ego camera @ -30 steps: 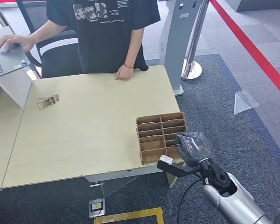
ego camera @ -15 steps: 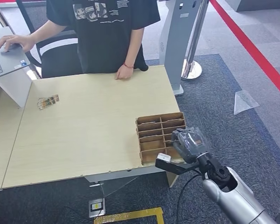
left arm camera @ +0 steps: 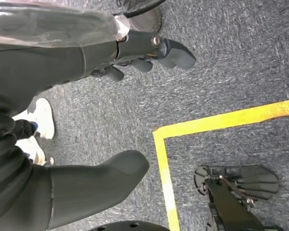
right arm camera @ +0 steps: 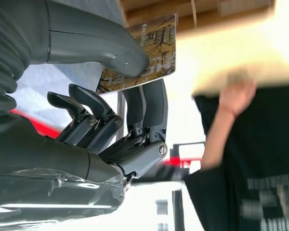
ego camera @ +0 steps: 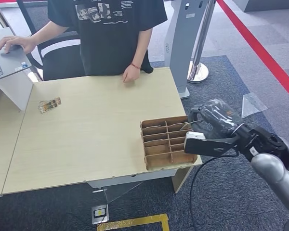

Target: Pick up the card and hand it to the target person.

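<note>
Card (right arm camera: pixel 145 55) pinched by right robot hand (right arm camera: pixel 128 91), far edge hidden, person (right arm camera: pixel 252 144) blurred

Light wood tabletop (ego camera: pixel 92 130), rectangular, standing on dark grey carpet. Near its right front corner sits a brown cardboard divider tray (ego camera: pixel 167 141), compartments open upward, its front edge close to the tabletop's front edge. Toward the far left lies a small patterned card (ego camera: pixel 49 104), flat, well apart from the tray. At the far edge a person's hand (ego camera: pixel 130 73) rests on the surface.
</note>
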### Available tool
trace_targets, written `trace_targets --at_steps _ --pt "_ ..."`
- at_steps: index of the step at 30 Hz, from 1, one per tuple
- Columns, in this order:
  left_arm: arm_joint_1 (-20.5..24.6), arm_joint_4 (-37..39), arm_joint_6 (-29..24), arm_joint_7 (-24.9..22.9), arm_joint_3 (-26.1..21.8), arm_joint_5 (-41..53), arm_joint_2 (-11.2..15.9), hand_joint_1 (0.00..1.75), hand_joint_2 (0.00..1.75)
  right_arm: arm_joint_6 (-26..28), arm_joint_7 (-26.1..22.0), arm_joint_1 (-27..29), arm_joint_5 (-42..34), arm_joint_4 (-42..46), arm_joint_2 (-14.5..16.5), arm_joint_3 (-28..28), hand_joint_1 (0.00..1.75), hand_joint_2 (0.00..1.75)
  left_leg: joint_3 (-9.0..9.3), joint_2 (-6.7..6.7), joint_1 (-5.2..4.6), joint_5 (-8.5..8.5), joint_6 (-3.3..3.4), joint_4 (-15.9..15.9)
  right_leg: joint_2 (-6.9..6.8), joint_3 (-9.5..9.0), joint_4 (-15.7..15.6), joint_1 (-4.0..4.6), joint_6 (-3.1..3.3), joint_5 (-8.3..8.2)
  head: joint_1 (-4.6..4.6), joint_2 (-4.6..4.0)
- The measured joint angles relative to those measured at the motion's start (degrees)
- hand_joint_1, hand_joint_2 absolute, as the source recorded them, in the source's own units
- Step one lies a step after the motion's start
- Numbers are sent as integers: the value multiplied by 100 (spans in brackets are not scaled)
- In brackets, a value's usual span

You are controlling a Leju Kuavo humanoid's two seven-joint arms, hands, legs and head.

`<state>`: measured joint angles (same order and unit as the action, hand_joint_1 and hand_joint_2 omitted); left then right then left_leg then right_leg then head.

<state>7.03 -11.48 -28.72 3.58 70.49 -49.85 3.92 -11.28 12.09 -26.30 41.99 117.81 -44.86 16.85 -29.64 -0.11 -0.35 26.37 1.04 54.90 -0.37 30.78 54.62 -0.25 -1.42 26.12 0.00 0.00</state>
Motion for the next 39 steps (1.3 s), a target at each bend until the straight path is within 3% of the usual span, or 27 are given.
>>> trace_targets --at_steps 4,11,15,19,23,28,39 --pt "-1 -4 -36 22 49 41 -39 0 175 1500 -33 271 961 -937 649 396 175 175 26 -4 10 -9 -1 -28 -5 -31 -35 10 1 -11 0 0" --pt "-8 9 -116 -67 -5 -19 -105 0 175 3489 87 -329 2734 -3986 2654 1584 175 175 56 58 28 -15 -5 -64 55 -58 -70 27 6 -39 0 0" --pt "-6 12 -136 -111 24 -4 -133 0 175 4006 208 -824 3177 -5389 3433 1852 175 175 56 81 27 -20 -10 -72 77 -50 -64 26 10 -47 0 0" --pt "-7 11 -186 -119 2 -22 -168 0 175 4156 253 -1333 3444 -6654 4053 2055 175 175 51 78 27 -15 -11 -63 75 -42 -46 26 11 -37 0 0" --pt "-5 13 -209 -206 12 -24 -189 0 175 4280 334 -1680 3596 -7478 4366 2147 175 175 47 59 25 -15 -12 -55 56 -37 -32 24 12 -28 0 0" --pt "0 24 -213 -405 44 -16 -196 0 175 4387 484 -1983 3819 -8106 4532 2216 175 175 33 42 22 -16 -11 -47 40 -26 -23 21 11 -23 0 0" --pt "7 -1 -206 -411 128 55 -153 0 175 4410 638 -1853 3957 -7784 4384 2045 173 175 18 -1 20 -15 -8 -34 -4 -25 -21 19 10 -11 0 0"
